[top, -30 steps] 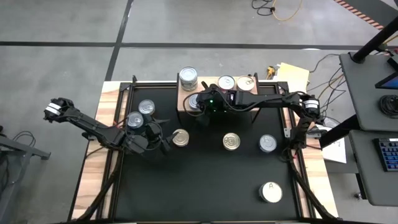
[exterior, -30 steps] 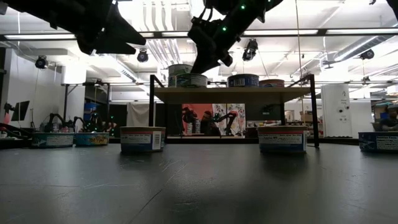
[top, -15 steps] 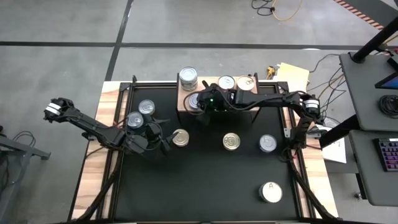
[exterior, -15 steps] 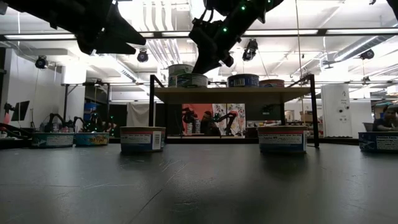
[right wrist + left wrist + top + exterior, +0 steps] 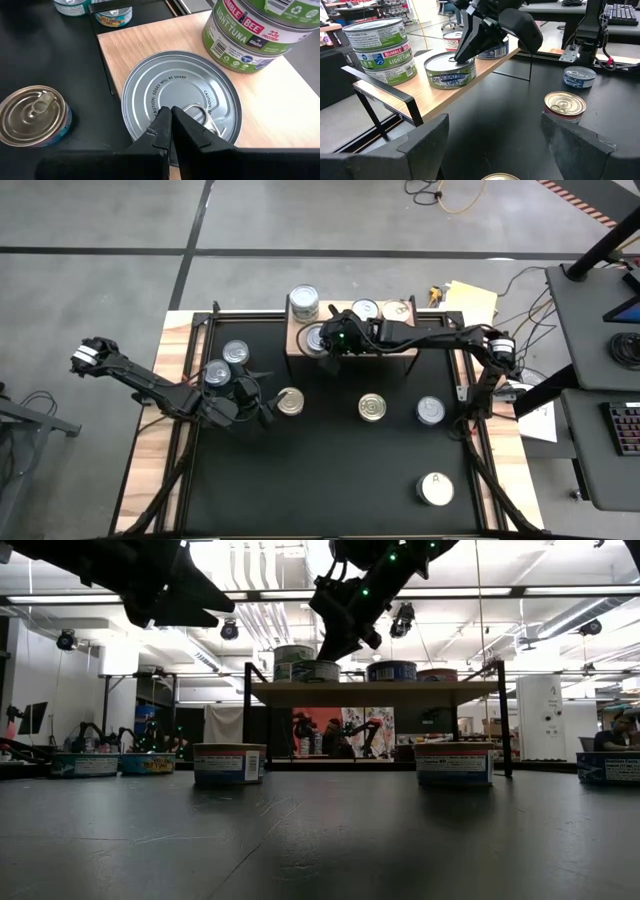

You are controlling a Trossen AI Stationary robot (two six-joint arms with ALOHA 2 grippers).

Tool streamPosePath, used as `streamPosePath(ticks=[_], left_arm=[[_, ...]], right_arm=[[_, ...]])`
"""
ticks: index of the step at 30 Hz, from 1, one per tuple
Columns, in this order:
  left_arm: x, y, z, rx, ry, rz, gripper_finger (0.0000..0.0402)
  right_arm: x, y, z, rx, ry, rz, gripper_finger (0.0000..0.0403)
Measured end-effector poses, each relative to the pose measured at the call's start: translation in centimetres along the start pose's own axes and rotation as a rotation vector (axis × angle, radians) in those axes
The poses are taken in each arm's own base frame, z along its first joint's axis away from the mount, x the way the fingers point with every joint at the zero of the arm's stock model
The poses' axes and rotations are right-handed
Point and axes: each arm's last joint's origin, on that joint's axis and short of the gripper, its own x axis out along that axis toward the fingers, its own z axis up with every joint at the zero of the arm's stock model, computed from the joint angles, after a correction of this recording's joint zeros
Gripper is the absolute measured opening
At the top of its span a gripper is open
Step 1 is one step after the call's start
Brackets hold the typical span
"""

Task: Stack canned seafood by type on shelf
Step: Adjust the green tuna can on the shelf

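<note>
A silver-topped tin (image 5: 181,102) lies on the wooden shelf (image 5: 280,115) at its left end, just beside a stack of green-labelled tuna tins (image 5: 382,50). The right gripper (image 5: 171,122), fingers pressed together, touches its lid. The left gripper (image 5: 262,412) hangs spread over the black table (image 5: 330,470) near a gold-topped tin (image 5: 290,401).

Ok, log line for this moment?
right pincer: shut, tips on can on shelf | left pincer: open, waiting
</note>
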Motion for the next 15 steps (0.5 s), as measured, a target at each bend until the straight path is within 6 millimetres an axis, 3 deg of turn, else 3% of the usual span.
streamPosePath(ticks=[15], left_arm=[[-0.01, 0.00, 0.00, 0.000, 0.000, 0.000, 0.0302]], right_arm=[[-0.52, -0.31, 0.00, -0.011, 0.003, -0.006, 0.0009]])
